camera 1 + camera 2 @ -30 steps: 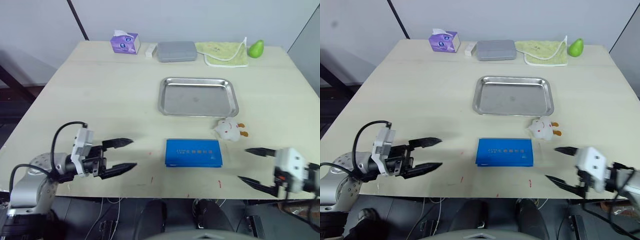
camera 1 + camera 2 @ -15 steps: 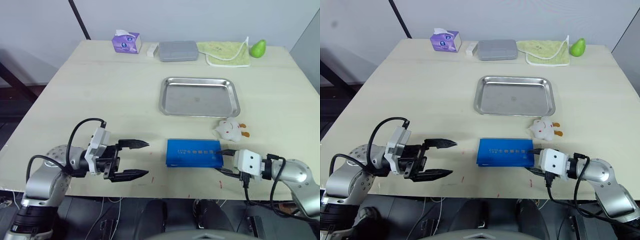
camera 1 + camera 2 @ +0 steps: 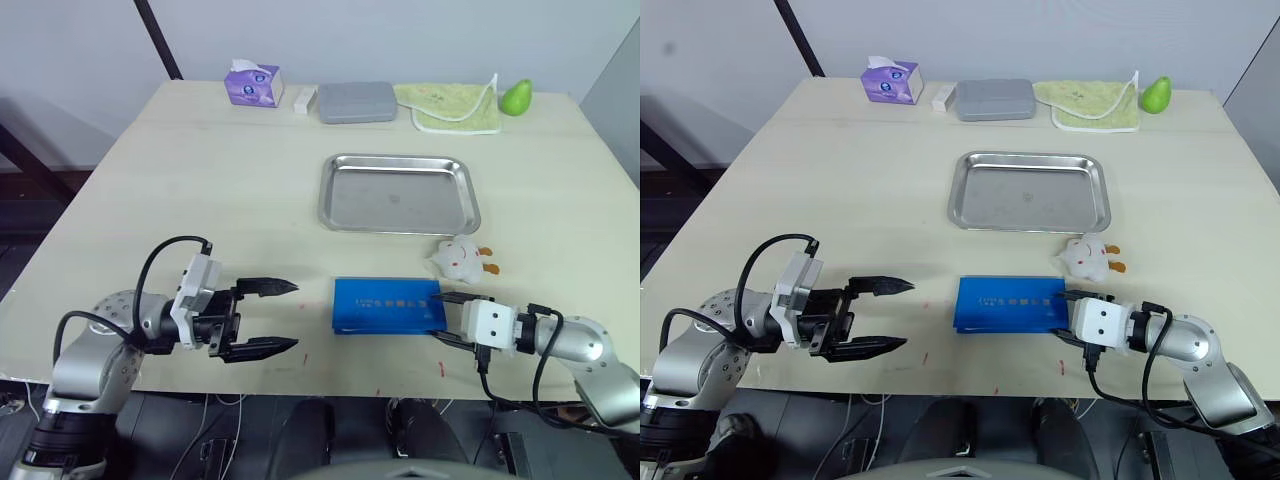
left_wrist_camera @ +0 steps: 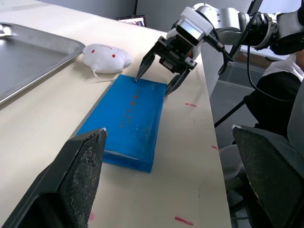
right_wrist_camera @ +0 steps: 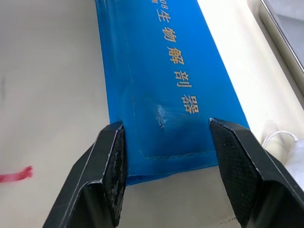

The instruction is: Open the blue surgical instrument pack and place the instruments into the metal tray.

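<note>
While the pack lies crosswise, the right pincer straddles its right end.
Left pincer (image 3: 268, 317), wide open and empty, sits well left of the closed bright blue flat rectangular instrument pack (image 3: 388, 305) on the pale wooden desk (image 3: 220, 190); right pincer (image 3: 447, 318), open, brackets its short edge, nearer; the shiny silver rectangular tray (image 3: 398, 193) lies beyond.

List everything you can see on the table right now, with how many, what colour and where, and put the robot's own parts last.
blue surgical instrument pack: one, bright blue, closed, near edge, centre
metal tray: one, silver, empty, beyond the pack
plush toy: one, white with orange, between tray and pack, to the right
tissue box: one, purple, far edge, left
small block: one, white, beside the grey case
case: one, grey, far edge, centre
cloth: one, pale green, far edge, right
pear: one, green, beside the cloth
table: one, light wood
left gripper: open, left of the pack
right gripper: open, straddling the pack's right end
</note>
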